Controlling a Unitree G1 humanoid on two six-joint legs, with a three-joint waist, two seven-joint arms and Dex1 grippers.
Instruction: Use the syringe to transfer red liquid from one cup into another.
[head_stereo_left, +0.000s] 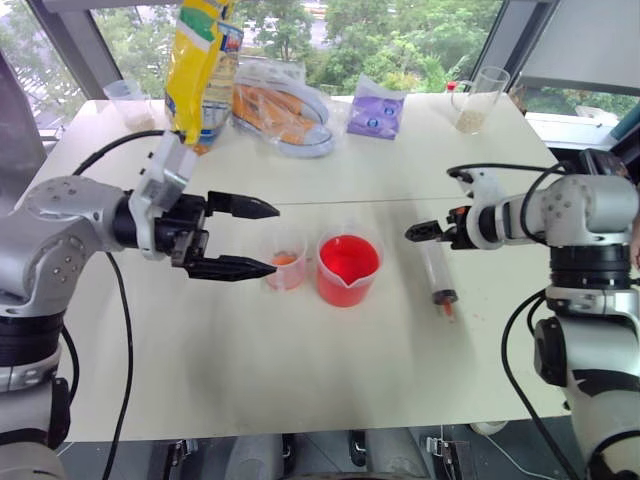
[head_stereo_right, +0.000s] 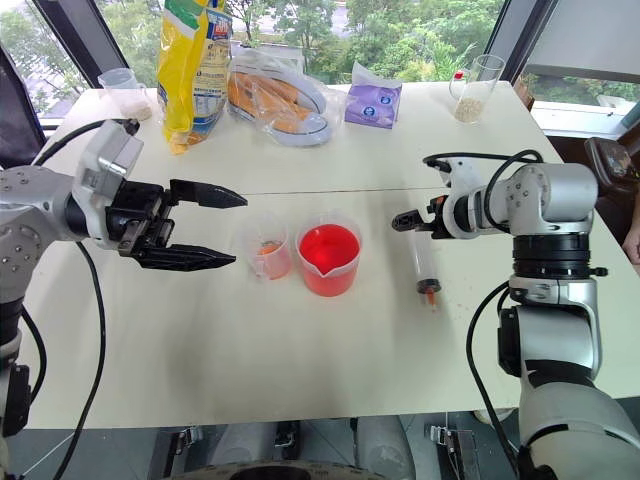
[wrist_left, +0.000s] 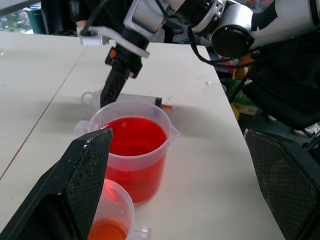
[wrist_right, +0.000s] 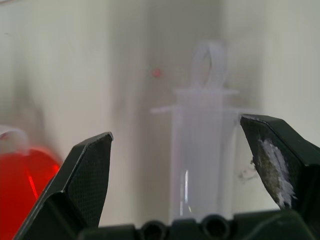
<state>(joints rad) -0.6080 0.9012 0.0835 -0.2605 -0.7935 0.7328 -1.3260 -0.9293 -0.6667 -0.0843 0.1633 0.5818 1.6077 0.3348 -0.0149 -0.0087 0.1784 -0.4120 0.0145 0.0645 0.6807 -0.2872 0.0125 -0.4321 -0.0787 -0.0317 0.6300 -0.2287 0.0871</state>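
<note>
- the syringe (head_stereo_left: 438, 272) lies flat on the table (head_stereo_left: 300, 370), to the right of the two cups, its orange tip pointing toward the robot.
- the right gripper (wrist_right: 187, 165) hangs just above the syringe's plunger end, fingers spread wide on either side of the barrel; in the wrist view neither finger touches it.
- the beaker (head_stereo_left: 348, 268) stands near the table's middle, holding plenty of red liquid (wrist_left: 131, 142), its spout facing the robot.
- the cup (head_stereo_left: 285, 259) stands just beside the beaker on its left, with a little red liquid at the bottom.
- the left gripper (head_stereo_left: 276, 238) hovers just left of the cup, pointing right toward it, fingers spread wide and holding nothing.
- count: one syringe, one red beaker, one small clear cup, two grippers.
- at the far edge of the table: two clear glasses with beige grains, one at the left (head_stereo_left: 131, 104) and one at the right (head_stereo_left: 478, 100).
- also at the back: one yellow bag (head_stereo_left: 200, 65), one clear pack of bread (head_stereo_left: 282, 115), one purple packet (head_stereo_left: 375, 110).
</note>
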